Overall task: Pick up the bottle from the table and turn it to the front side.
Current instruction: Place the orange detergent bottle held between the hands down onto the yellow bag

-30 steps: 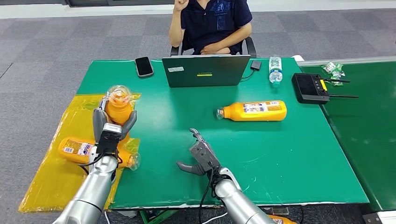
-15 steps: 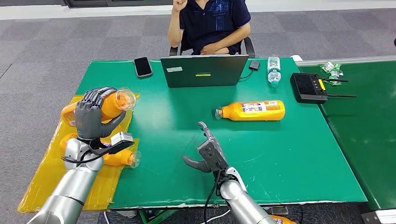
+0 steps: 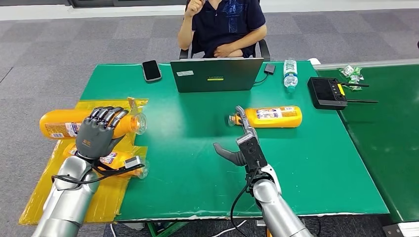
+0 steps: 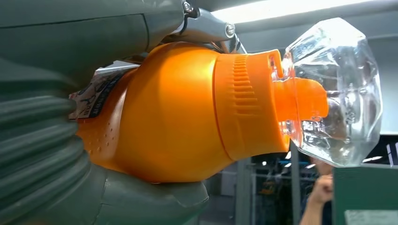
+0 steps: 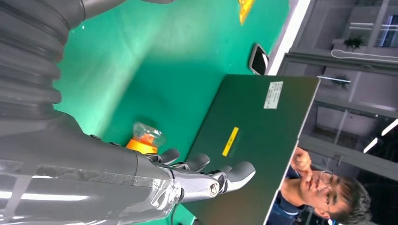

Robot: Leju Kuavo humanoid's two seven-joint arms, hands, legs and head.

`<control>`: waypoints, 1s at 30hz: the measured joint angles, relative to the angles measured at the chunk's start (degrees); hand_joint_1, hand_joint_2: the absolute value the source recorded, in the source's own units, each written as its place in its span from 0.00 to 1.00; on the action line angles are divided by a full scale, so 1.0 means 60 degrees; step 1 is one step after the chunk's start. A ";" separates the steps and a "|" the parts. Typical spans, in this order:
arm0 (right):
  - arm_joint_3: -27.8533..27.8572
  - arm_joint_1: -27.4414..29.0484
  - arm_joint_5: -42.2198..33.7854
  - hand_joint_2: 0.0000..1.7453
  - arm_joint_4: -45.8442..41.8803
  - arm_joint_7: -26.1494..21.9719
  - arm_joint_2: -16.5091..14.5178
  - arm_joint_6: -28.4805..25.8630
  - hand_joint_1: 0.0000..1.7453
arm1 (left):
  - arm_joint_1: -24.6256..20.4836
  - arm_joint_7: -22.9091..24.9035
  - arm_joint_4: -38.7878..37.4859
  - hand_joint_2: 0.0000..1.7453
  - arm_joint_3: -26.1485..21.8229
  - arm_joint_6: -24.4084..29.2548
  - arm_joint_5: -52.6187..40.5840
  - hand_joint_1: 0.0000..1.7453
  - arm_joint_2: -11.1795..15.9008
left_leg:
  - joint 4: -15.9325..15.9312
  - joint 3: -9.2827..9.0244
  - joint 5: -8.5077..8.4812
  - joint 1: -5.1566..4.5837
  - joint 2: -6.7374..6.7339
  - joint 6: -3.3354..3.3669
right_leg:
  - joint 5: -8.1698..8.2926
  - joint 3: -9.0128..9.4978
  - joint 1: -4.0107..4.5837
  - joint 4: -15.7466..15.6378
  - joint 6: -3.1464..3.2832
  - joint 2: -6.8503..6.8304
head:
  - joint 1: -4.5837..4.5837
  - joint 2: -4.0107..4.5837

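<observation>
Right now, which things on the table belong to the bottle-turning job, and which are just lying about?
For the job:
- held orange bottle, in the left hand
- lying orange bottle, near the right hand
- yellow sheet

Lying about:
- laptop
- phone
- water bottle
- black controller

Orange bottle [image 3: 69,124] with a clear faceted cap [image 4: 335,91] and a printed label near its base, lying horizontally in the grip of the left hand [image 3: 98,132], raised above the yellow sheet [image 3: 54,190] at the left end of the bench [image 3: 316,163], cap pointing toward the bench's middle.
</observation>
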State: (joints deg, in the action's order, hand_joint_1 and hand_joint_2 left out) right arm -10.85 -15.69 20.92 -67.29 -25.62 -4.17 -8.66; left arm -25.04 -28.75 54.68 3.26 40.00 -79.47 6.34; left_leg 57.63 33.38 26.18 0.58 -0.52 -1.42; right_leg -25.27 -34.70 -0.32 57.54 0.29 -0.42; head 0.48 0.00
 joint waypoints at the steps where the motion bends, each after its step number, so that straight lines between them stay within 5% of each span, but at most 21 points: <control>1: 0.0021 0.0008 0.0001 1.00 -0.0029 0.0000 0.0013 0.0001 0.00 | 0.0032 -0.0007 -0.0008 1.00 -0.0068 0.0000 -0.0045 1.00 0.0000 | 0.0000 0.0000 0.0000 0.0002 0.0000 -0.0001 | 0.0000 0.0000 0.0001 0.0000 0.0000 -0.0001 | 0.0000 0.0000; 11: 0.0347 0.0329 0.0128 1.00 -0.0572 -0.0011 0.0137 -0.0075 0.00 | 0.0326 0.0729 -0.0274 1.00 -0.0412 0.0000 -0.1513 1.00 0.0196 | -0.0001 0.0004 0.0000 0.0001 0.0001 -0.0002 | -0.0001 -0.0002 0.0005 0.0001 0.0001 -0.0001 | 0.0000 0.0000; 25: 0.0852 0.1261 0.0328 1.00 -0.2165 0.0010 0.0499 -0.0084 0.00 | 0.0217 0.0472 -0.1435 1.00 -0.0680 0.0003 -0.1384 1.00 0.0699 | -0.0001 0.0008 0.0003 0.0001 0.0002 -0.0004 | -0.0005 -0.0008 0.0005 0.0001 0.0002 -0.0002 | 0.0000 0.0000; 26: 0.0900 0.1341 0.0326 1.00 -0.2353 0.0020 0.0543 -0.0041 0.00 | 0.0204 0.0484 -0.1493 1.00 -0.0681 0.0004 -0.1424 0.94 0.0737 | -0.0001 0.0008 0.0003 0.0001 0.0001 -0.0004 | -0.0005 -0.0008 0.0005 0.0001 0.0002 -0.0002 | 0.0000 0.0000; 30: 0.1058 0.1630 0.0300 1.00 -0.2884 -0.0007 0.0697 0.0073 0.00 | 0.0197 0.0519 -0.1619 1.00 -0.0680 0.0004 -0.1508 0.00 0.0866 | -0.0001 0.0008 0.0003 0.0001 0.0001 -0.0004 | -0.0006 -0.0008 0.0005 0.0000 0.0002 -0.0002 | 0.0000 0.0000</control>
State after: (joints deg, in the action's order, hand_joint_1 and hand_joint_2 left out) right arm -4.50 -5.91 22.72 -84.60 -25.66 0.01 -8.22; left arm -23.86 -25.63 44.96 -0.82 40.02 -88.52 11.53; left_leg 57.62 33.43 26.20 0.58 -0.52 -1.44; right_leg -25.30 -34.74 -0.29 57.54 0.31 -0.43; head 0.48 0.00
